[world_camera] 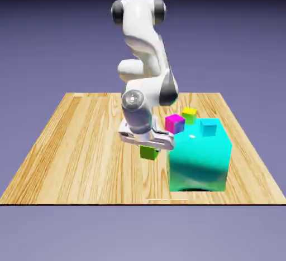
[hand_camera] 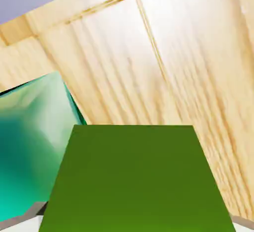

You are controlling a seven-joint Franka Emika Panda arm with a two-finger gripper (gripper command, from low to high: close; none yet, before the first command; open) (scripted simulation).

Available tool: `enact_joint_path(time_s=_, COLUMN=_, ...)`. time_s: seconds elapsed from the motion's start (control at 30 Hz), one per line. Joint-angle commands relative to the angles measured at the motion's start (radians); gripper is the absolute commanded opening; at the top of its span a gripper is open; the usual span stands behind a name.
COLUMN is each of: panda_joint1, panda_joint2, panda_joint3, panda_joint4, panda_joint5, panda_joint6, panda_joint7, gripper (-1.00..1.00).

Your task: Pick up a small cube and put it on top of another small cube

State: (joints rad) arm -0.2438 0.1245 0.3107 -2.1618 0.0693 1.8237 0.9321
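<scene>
My gripper [world_camera: 148,149] points down and is shut on the small cube [world_camera: 148,154], which looks olive yellow-green here. It hangs low over the wooden table, just off the left side of the big cyan block [world_camera: 200,156]. In the hand view the cube's olive-green face [hand_camera: 136,176] fills the bottom between the grey fingertips [hand_camera: 25,216]. The cyan block's side [hand_camera: 30,142] shows at the left there. Behind the gripper stand a magenta-and-blue small cube [world_camera: 175,123] and a yellow-topped small cube with a green side [world_camera: 189,115].
A small cyan cube [world_camera: 208,127] shows on the top of the big cyan block. The wooden table [world_camera: 72,148] stretches to the exterior view's left, and its front edge runs just below the block.
</scene>
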Motion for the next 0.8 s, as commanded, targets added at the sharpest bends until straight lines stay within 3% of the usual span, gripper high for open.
enact_joint_path(time_s=0.0, panda_joint1=0.012, panda_joint2=-0.024, panda_joint3=0.009, panda_joint4=0.007, panda_joint5=-0.031, panda_joint6=-0.032, panda_joint7=-0.043, gripper=-1.0)
enact_joint_path(time_s=0.2, panda_joint1=0.119, panda_joint2=-0.177, panda_joint3=0.061, panda_joint4=0.043, panda_joint5=-0.175, panda_joint6=-0.227, panda_joint7=-0.277, gripper=-1.0)
enact_joint_path(time_s=0.4, panda_joint1=0.335, panda_joint2=-0.324, panda_joint3=0.07, panda_joint4=0.022, panda_joint5=0.01, panda_joint6=-0.372, panda_joint7=-0.133, gripper=-1.0)
enact_joint_path(time_s=0.67, panda_joint1=0.359, panda_joint2=-0.356, panda_joint3=0.077, panda_joint4=-0.173, panda_joint5=0.047, panda_joint6=-0.211, panda_joint7=-0.121, gripper=-1.0)
enact_joint_path(time_s=0.7, panda_joint1=0.359, panda_joint2=-0.356, panda_joint3=0.077, panda_joint4=-0.173, panda_joint5=0.047, panda_joint6=-0.211, panda_joint7=-0.121, gripper=1.0)
enact_joint_path(time_s=0.77, panda_joint1=0.358, panda_joint2=-0.352, panda_joint3=0.076, panda_joint4=-0.136, panda_joint5=0.044, panda_joint6=-0.243, panda_joint7=-0.12, gripper=1.0)
